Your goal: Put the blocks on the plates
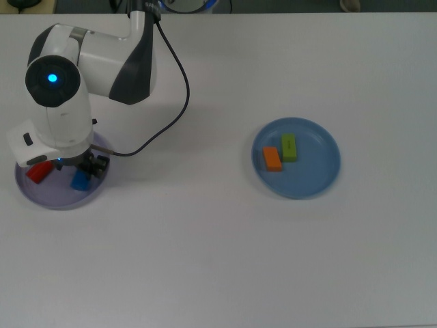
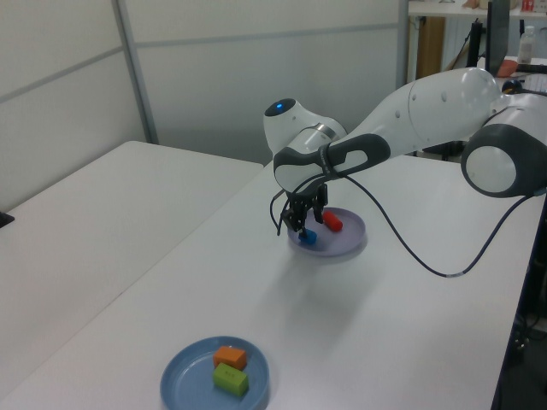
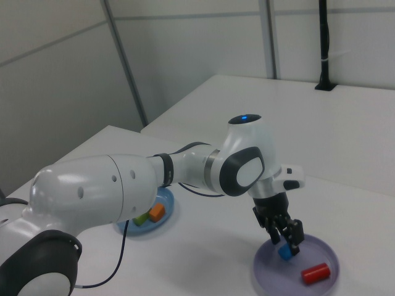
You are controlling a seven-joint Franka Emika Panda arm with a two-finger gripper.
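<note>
Blue block (image 3: 284, 252) on lavender plate (image 3: 327, 253) near rim — hand (image 3: 287, 238) just above.

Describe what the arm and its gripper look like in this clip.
The arm is glossy white with rounded links and dark grey joint bands; a small blue light glows on its wrist housing. A thin black cable loops loosely from it. The gripper is small and black beneath a white flange.

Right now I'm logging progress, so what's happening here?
The arm's gripper hangs over the purple plate, with the blue block at its fingertips, beside the red block. The orange block and green block lie on the blue plate.
</note>
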